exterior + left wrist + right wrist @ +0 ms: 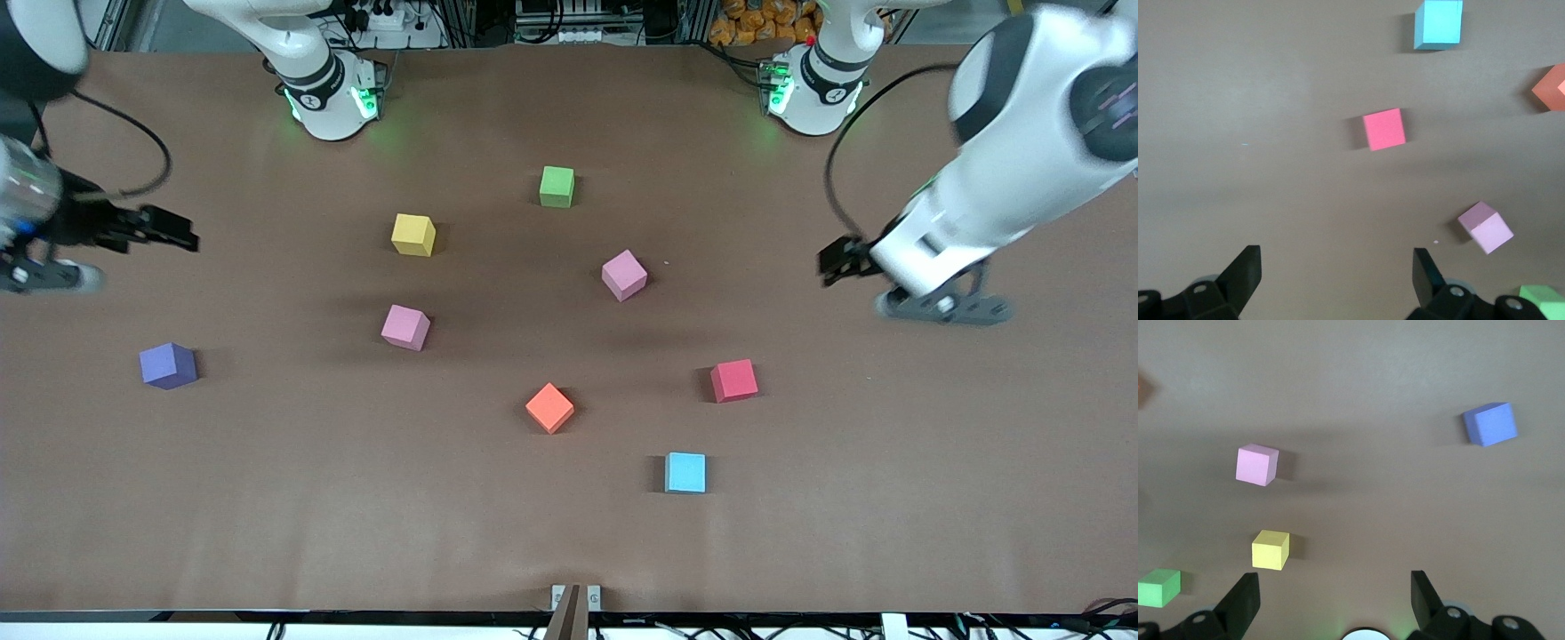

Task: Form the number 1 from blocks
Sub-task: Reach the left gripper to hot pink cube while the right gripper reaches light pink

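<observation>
Pink blocks point(624, 275) apart, both pincers point(1335, 273) open

Looked down from high across the table point(267, 533), facing both arm bases, whole spread of blocks in frame. Left wrist view hung close over the left arm's end, looking past its own open fingers point(1245, 270), sharing the red block point(734, 380) point(1384, 129) with the front view. Right wrist view hovered over the right arm's end, sharing the purple cube point(168, 365) point(1490, 424) and yellow block point(413, 235) point(1270, 549).
</observation>
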`<state>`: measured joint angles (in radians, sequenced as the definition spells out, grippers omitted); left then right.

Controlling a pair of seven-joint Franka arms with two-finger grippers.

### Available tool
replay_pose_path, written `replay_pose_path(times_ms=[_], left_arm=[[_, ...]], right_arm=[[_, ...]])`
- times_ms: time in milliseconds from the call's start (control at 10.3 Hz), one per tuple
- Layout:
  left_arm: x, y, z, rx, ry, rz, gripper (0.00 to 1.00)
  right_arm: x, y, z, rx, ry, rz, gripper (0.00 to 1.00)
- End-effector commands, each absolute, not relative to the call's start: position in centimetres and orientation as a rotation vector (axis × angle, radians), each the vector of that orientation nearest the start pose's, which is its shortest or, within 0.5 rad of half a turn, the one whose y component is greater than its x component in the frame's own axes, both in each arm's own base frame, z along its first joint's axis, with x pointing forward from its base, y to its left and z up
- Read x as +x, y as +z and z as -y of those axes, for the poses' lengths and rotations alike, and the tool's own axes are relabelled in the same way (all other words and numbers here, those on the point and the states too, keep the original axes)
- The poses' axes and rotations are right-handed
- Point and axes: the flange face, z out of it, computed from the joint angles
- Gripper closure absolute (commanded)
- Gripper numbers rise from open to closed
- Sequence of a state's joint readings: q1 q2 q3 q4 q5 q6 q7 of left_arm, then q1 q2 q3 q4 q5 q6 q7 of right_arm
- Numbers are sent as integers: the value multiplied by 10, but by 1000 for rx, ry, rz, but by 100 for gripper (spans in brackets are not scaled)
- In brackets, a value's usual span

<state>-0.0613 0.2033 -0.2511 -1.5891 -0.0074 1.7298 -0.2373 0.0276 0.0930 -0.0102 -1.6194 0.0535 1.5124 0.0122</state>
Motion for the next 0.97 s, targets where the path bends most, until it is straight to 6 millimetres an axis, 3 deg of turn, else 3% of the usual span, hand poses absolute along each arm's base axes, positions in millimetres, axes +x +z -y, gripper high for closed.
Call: replay_pose_path(times_ms=[0,195,390,682,877], left_arm=[[603,465,216,-3149,135,-37,0],[614,412,242,-3114,125,49,0],[626,378,246,-3136,111,80,0],[634,318,249,-3078,124,112,0],[642,288,250,-3077,93,186,0]], right_arm=[[572,478,-57,-3075,328,-25,0],[565,407,-106,-3083,305,-140,0],[563,365,-139,-3081,312,-259,0],[563,305,-164,-3075,323,-282,0],[563,279,-167,-3070,304,-279,0]])
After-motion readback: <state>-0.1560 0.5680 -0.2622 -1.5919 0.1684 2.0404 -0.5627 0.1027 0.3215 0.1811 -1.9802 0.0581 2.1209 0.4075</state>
